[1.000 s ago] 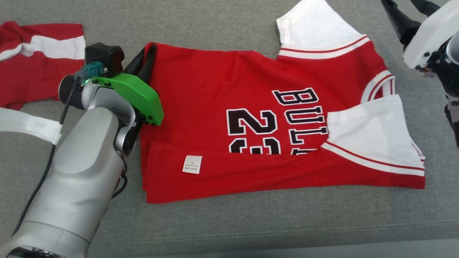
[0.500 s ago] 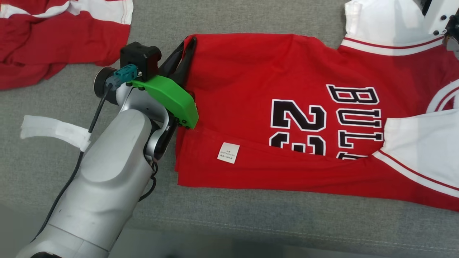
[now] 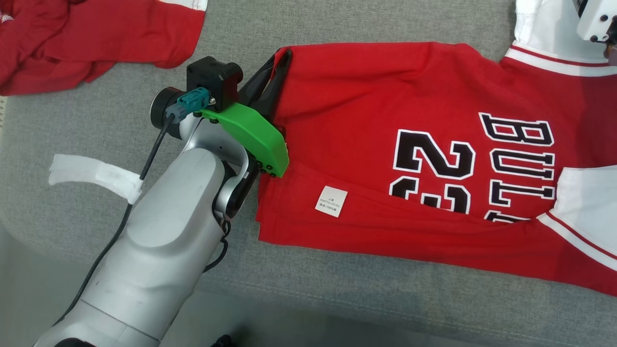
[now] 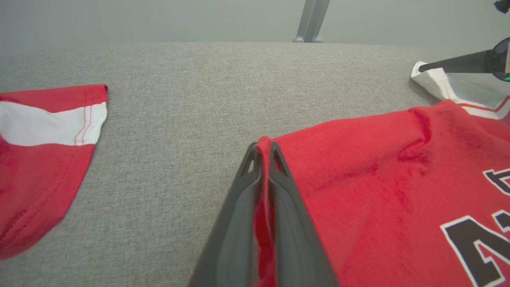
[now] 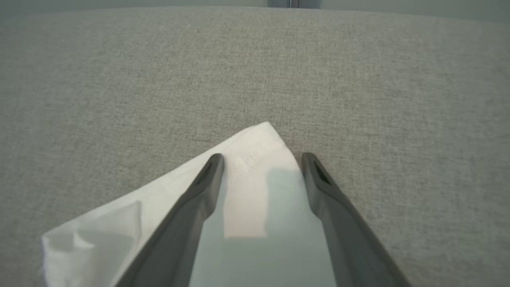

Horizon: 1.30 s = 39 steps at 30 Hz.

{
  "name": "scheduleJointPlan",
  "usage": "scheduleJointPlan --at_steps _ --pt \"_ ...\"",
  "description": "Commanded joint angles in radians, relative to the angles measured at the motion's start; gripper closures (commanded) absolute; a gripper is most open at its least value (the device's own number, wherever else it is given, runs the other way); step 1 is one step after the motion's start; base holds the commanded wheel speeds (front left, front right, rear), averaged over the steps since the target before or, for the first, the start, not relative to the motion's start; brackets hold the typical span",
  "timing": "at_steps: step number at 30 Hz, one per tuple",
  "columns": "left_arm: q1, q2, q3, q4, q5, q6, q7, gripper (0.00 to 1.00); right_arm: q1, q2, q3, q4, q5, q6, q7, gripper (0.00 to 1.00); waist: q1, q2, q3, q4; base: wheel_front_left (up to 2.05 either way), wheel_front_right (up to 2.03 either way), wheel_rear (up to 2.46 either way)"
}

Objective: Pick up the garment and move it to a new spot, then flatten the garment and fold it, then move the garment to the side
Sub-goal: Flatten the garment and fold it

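A red jersey point(image 3: 385, 144) lies flat on a grey cushion point(image 3: 337, 299), its long axis running across the head view: hem toward the robot's left, white sleeves toward its right, the black number and lettering turned sideways with their tops toward the sleeves. The near edge is folded over, showing a white label point(image 3: 331, 201). The left gripper point(image 4: 263, 148) is clamped on the hem's far corner, red cloth pinched between its closed fingers. The right gripper point(image 5: 261, 159), fingers spread, straddles the tip of the far white sleeve point(image 5: 255, 187); contact with it cannot be judged. A second garment point(image 3: 96, 38), red and white, lies apart beyond the left arm.
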Motion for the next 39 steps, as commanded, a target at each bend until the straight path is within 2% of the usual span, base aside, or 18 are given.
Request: scheduleJointPlan --at_steps 1,2,3,4,5,9,10,11,25,31,39 --pt "-0.003 -0.005 -0.002 0.003 -0.007 -0.004 0.003 1.0 -0.014 0.0 -0.004 0.026 -0.013 0.0 -0.007 0.0 -0.0001 0.0 0.004 0.008 0.0 0.0 0.0" --pt "-0.006 -0.006 -0.003 0.005 -0.007 -0.003 0.004 1.0 -0.015 0.0 -0.005 0.037 -0.019 0.0 -0.008 0.0 -0.0001 0.0 0.004 0.01 0.0 0.0 0.0" --pt "-0.008 -0.008 -0.004 0.007 -0.007 -0.002 0.004 1.0 -0.014 0.001 0.0 0.048 -0.025 0.0 -0.009 0.07 -0.0001 0.0 0.005 0.012 0.0 0.0 0.0" --pt "-0.01 -0.008 -0.005 0.009 -0.009 -0.002 0.004 1.0 -0.013 0.002 0.005 0.058 -0.029 0.0 -0.009 0.31 -0.0001 0.0 0.005 0.013 0.0 0.0 0.0" --pt "-0.011 -0.009 -0.005 0.012 -0.01 -0.002 0.002 1.0 -0.015 0.003 0.011 0.065 -0.032 0.0 -0.01 0.5 -0.0001 0.0 0.005 0.014 0.0 0.0 0.0" --pt "-0.014 -0.005 -0.003 0.021 -0.014 -0.002 -0.003 1.0 -0.024 0.005 0.03 0.082 -0.041 0.0 -0.021 0.76 -0.0001 0.0 0.005 0.011 0.0 0.0 0.0" --pt "-0.015 -0.003 -0.001 0.025 -0.015 -0.002 -0.002 1.0 -0.027 0.001 0.034 0.084 -0.044 -0.001 -0.03 0.94 -0.0001 0.0 0.004 0.009 0.0 0.0 0.0" --pt "-0.016 -0.001 -0.001 0.029 -0.016 -0.003 -0.004 1.0 -0.03 -0.003 0.037 0.085 -0.045 -0.001 -0.039 1.0 -0.0001 0.0 0.004 0.007 0.0 0.0 0.0" --pt "-0.056 0.05 0.05 0.15 -0.085 -0.026 0.045 1.0 -0.056 0.005 0.076 0.07 0.056 -0.001 -0.196 1.0 -0.0001 0.0 -0.052 -0.093 0.0 0.0 0.0" --pt "-0.087 0.069 0.073 0.211 -0.111 -0.037 0.066 1.0 -0.038 0.001 0.138 0.002 0.171 -0.001 -0.232 1.0 -0.0001 0.0 -0.072 -0.143 0.0 0.0 0.0" --pt "-0.081 0.099 0.098 0.245 -0.144 -0.057 0.047 1.0 0.028 -0.04 0.257 -0.14 0.344 -0.001 -0.251 1.0 -0.0001 0.0 -0.092 -0.194 0.0 0.0 0.0"
